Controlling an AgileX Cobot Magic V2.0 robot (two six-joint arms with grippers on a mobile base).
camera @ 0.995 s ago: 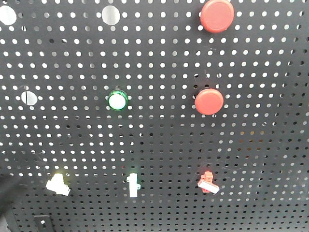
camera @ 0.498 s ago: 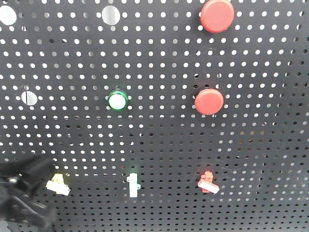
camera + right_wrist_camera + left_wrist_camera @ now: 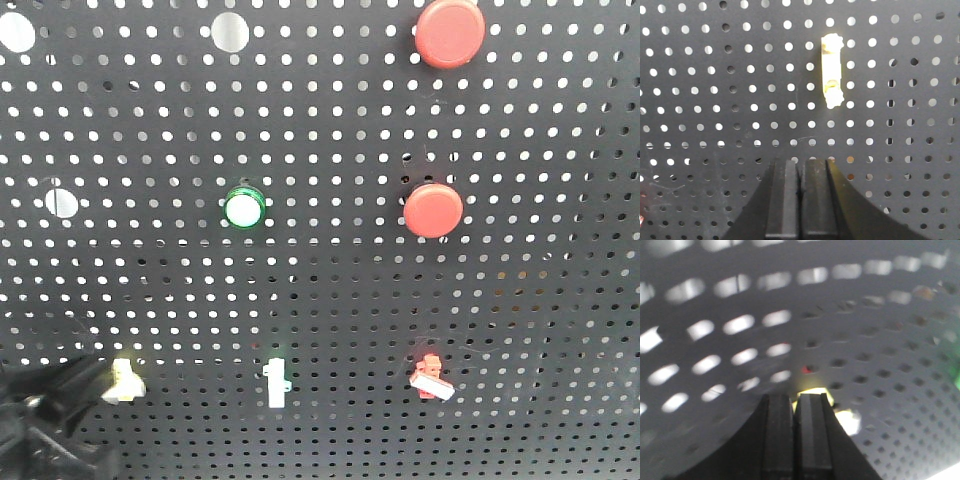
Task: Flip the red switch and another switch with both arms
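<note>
Black pegboard fills every view; the left gripper is a dark blur cut off at the lower-left corner of the front view, well left of the green-and-white toggle, its tip right at the cream switch, though whether they touch cannot be told; only the blurred left wrist view shows its fingers pressed together, the switch's yellowish glow half hidden behind them; the right gripper appears solely in its own wrist view, fingers pressed together, below and left of the toggle and apart from it; the red switch sits right of the toggle, fully in view.
</note>
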